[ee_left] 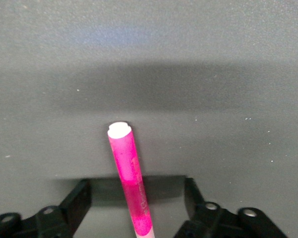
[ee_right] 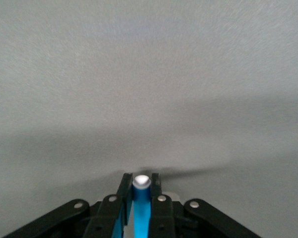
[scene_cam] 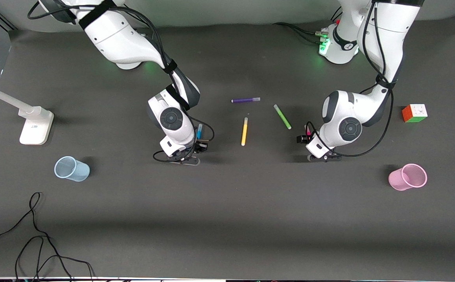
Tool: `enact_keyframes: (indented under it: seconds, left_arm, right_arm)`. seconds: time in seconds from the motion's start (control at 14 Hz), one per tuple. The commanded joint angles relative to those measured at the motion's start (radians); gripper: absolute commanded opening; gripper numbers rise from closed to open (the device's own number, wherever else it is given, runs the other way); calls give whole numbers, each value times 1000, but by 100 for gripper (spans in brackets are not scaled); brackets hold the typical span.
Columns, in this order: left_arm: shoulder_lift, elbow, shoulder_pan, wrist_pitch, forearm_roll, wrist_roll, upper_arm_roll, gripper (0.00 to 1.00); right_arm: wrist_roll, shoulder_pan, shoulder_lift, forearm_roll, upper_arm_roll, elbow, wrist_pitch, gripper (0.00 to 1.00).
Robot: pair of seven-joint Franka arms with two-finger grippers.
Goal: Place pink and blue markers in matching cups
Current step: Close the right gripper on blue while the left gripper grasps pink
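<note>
Gripping the blue marker (ee_right: 141,208) level, the right gripper (scene_cam: 196,145) has the blue cup (scene_cam: 71,169) at about eight o'clock; the left gripper (scene_cam: 307,137), jaws spread around the pink marker (ee_left: 130,178), has the pink cup (scene_cam: 408,177) near four o'clock.

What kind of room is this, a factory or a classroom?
Most likely a robotics lab test bench: two white arms work over a dark table holding only props, such as a pink cup, loose pens and a puzzle cube.
</note>
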Motion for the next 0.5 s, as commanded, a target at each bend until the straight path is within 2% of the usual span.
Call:
enact_keyframes:
  seconds: [0.0,0.07,0.21,0.43]
  left_arm:
    - [-6,-14,-17,19,24,-9,6,3]
    - [-8,-14,-17,20,38,-8,8,0]
    - [-11,-14,-14,19,68,-6,8,0]
    - [-28,-14,-9,9,70,-5,9,0]
  right_arm:
    - [25,-1,-57,-24,-10,51,-124,0]
    - [19,-2,-76,-24,-15,71,-168,0]
    - [-1,-2,-115,-25,-53,97,-237,0]
    - [-55,-2,-171,-45,-97,114,-271,0]
